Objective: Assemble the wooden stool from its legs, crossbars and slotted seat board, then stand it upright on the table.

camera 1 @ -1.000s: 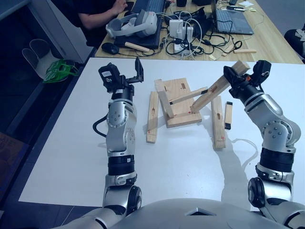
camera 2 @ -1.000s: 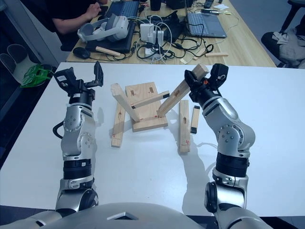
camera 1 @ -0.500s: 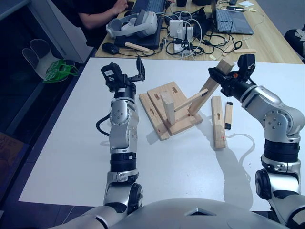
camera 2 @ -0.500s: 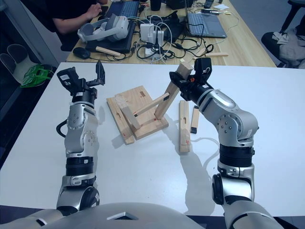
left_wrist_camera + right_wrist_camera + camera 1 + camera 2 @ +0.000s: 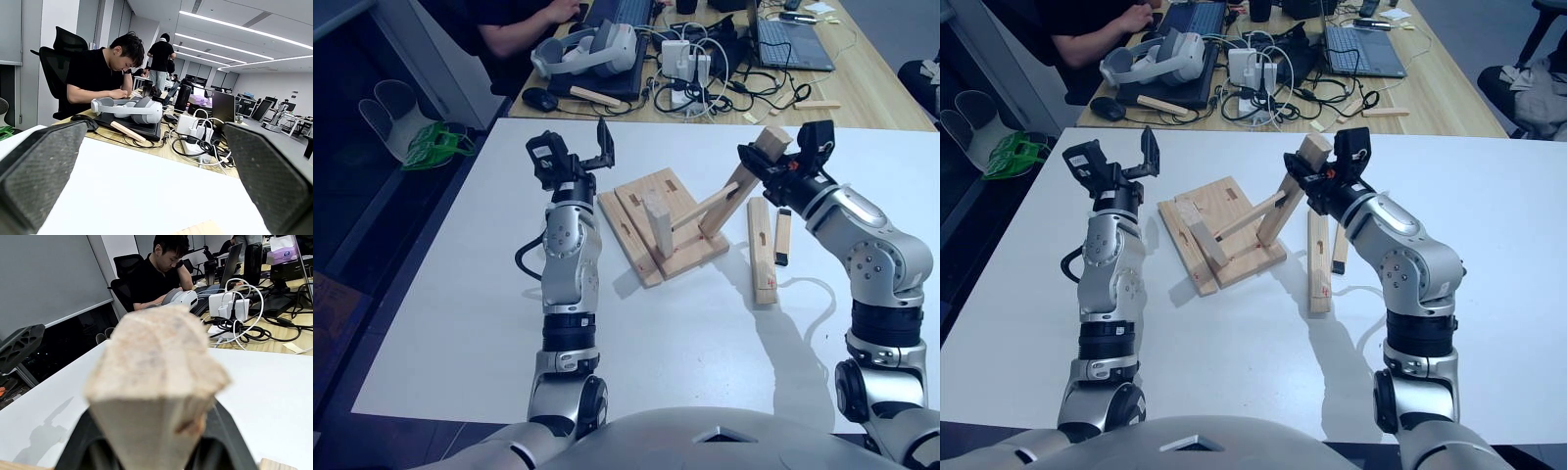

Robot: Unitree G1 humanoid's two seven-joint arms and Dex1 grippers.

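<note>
Step in hand: looks like the right pincer [image 5: 771, 157] is seating its leg [image 5: 736, 188] into a slot of the seat board [image 5: 690, 250].
Doing it well: probably best to tip the leg up straight over the slot before pushing, and go slow. The crossbar [image 5: 700, 208] ties it to the upright leg [image 5: 656, 220], so twisting could jam both joints.
Right pincer: clamped on the leg's top end, upper right of the head view.
Leg vs pincer: slants down-left from the pincer, foot at the board's right edge.
Left pincer [image 5: 576, 147]: wide open, holding nothing, up left of the board and not touching it.
Spare part: a loose leg [image 5: 761, 250] lies flat on the desk [image 5: 705, 343], right of the board.
</note>
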